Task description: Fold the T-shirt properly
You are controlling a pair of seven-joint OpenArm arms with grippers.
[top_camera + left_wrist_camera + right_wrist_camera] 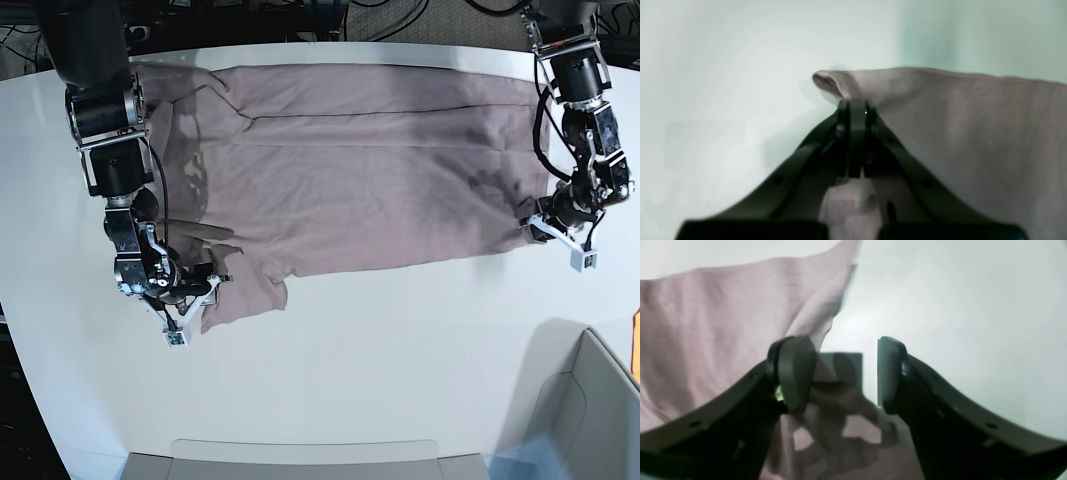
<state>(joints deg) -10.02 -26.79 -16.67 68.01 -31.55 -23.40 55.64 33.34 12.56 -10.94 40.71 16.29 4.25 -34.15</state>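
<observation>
T-shirt (350, 170) lies spread across upper half of base frame on white counter (380, 360). Left pincer (536, 225), frame left, pinches the shirt's edge. Right pincer (197, 292), frame right, is spread beside the sleeve. Step: lengthwise fold; next, right pincer needs a grip.

Both wrist views are showing blurred: the T-shirt (973, 140) is running off the right and bottom edges in the left wrist view, and its weave and any label are staying too soft to read. In the right wrist view the cloth is spilling past the left and bottom edges, and shadow is falling across the folds under the right gripper (845, 373). In the base view both arms are being cut off by the top edge, and the left gripper (528, 222) is appearing too small to show its jaws.
</observation>
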